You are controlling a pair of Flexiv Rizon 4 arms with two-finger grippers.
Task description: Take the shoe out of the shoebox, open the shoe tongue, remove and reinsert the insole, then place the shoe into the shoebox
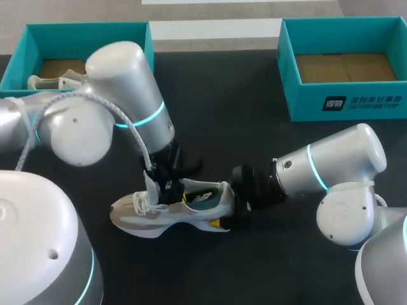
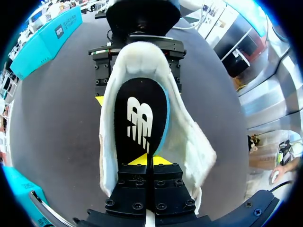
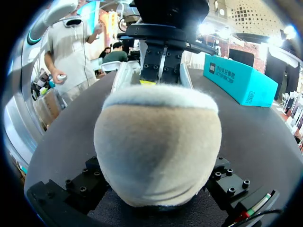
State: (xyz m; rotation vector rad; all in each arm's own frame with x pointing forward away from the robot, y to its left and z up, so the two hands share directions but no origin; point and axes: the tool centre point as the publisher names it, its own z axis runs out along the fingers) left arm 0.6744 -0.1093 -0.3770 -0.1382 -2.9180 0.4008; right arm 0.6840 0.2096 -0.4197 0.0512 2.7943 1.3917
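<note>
Teal cardboard marks the two shoeboxes at the far edge of the desk [image 1: 254, 121]. The left shoebox [image 1: 82, 28] holds a second shoe [image 1: 52, 81]; the right shoebox [image 1: 346, 101] shows only its bare floor. Finding one: the shoe [image 1: 162, 219] under work is outside both boxes and lies on its sole mid-desk, toe toward the left arm's side, so the first step reads as done. Finding two: the tongue [image 1: 151, 185] appears drawn up and forward, leaving the mouth open, so that step also looks complete. Finding three: the right claw [image 1: 232, 210] has a finger on either side of the heel and clamps it, steadying the shoe. The left claw [image 2: 147, 160] reaches down into the mouth. Its yellow tips are drawn almost together on the forward end of the black insole [image 2: 139, 118], which they appear to pinch. The insole lies along the inside of the shoe, one edge seemingly raised off the bed. Whether it is on its way out or going back in cannot be settled from this moment alone. Judgement: the work stands at the insole step, roughly midway. Outstanding at the least: seating the insole flat, releasing it, and carrying the shoe to a shoebox.
</note>
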